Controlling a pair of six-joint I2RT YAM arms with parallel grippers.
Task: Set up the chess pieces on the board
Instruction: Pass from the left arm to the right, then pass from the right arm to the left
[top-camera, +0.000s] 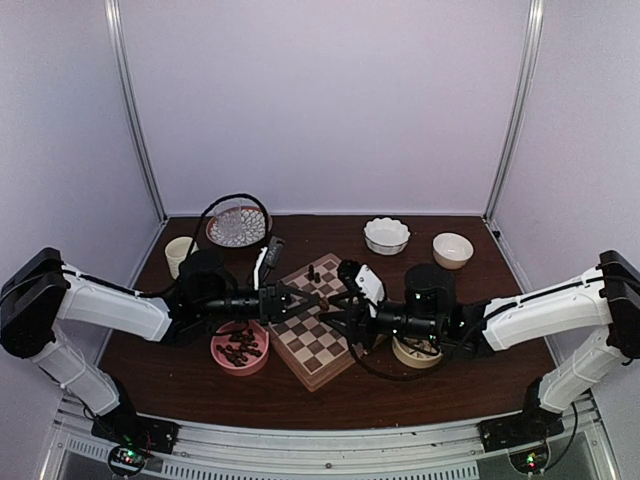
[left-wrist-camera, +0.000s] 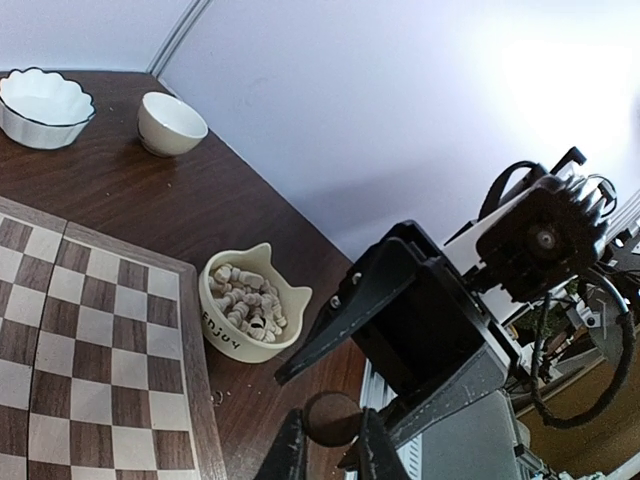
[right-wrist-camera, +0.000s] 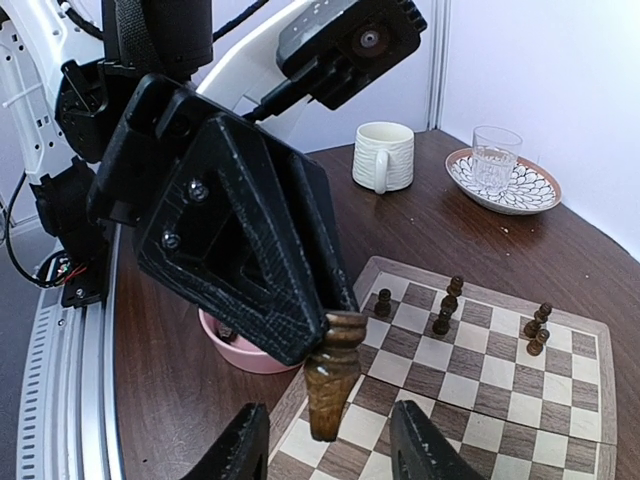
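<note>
While upside down in left pincer (left-wrist-camera: 330, 452), chess piece (right-wrist-camera: 333, 385) midway within gaping right pincer (right-wrist-camera: 330, 450)

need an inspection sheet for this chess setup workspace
surface: dark wooden table
job's things: board at centre, few dark pieces on it; more in pink bowl; pale pieces in cat-shaped bowl
clutter: mug, glass on plate, scalloped bowl, cream bowl
grippers: left gripper jaws shut on one dark piece above the board; right gripper jaws open either side of it
cables: black cable loops above the plate
surroundings: white walls, metal posts
</note>
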